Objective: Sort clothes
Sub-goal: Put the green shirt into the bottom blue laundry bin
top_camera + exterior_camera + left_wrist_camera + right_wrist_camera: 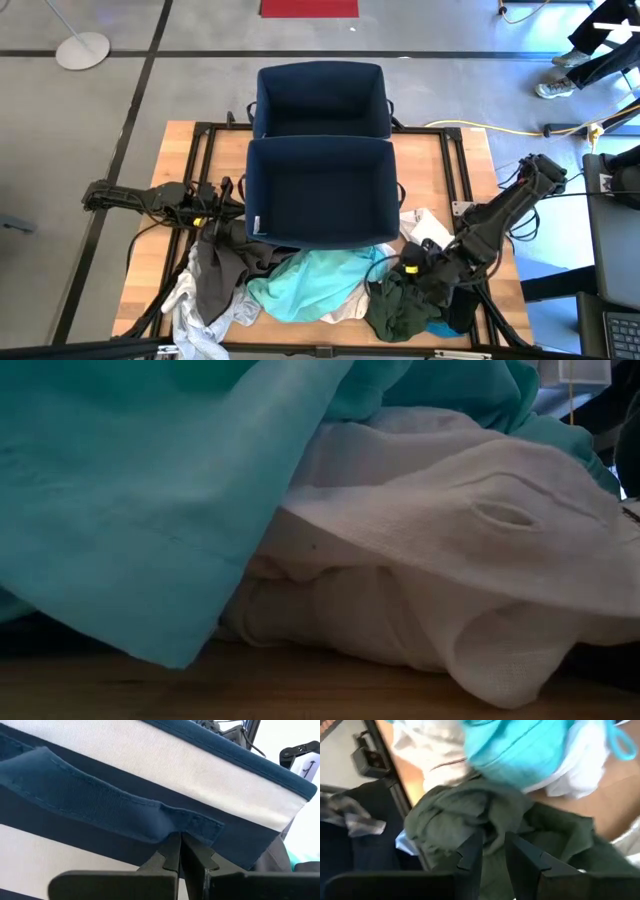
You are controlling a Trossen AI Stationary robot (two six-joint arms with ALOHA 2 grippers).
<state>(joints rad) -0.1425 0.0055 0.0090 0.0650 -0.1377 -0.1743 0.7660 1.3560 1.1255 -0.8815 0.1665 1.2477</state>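
A pile of clothes lies along the table's near edge: a turquoise garment [310, 285] [130, 490], a white one [450, 540], a dark grey one [225, 270], a pale grey-white one [195, 315] and a dark green one [400, 305]. My right gripper [405, 268] [494, 851] is above the dark green garment [450, 815], part open. My left gripper [240, 218] [180, 851] is shut and empty, level at the near navy bin's left wall [100, 750], just below its handle strap [115, 805]. My right gripper is poised over the dark green garment [493, 834], coming from above and slanting from the table's right side. The garment lies slack on the table and on the clothes beside it. My left gripper's shut fingertips [172, 842] stand at the bin's handle strap; I cannot tell whether they touch it.
Two navy bins stand mid-table, the near one [262, 190] in front of the far one [270, 100]. A white item [425, 228] lies right of the near bin. A black frame [200, 135] runs round the tabletop. A person's legs [590, 60] show at the far right.
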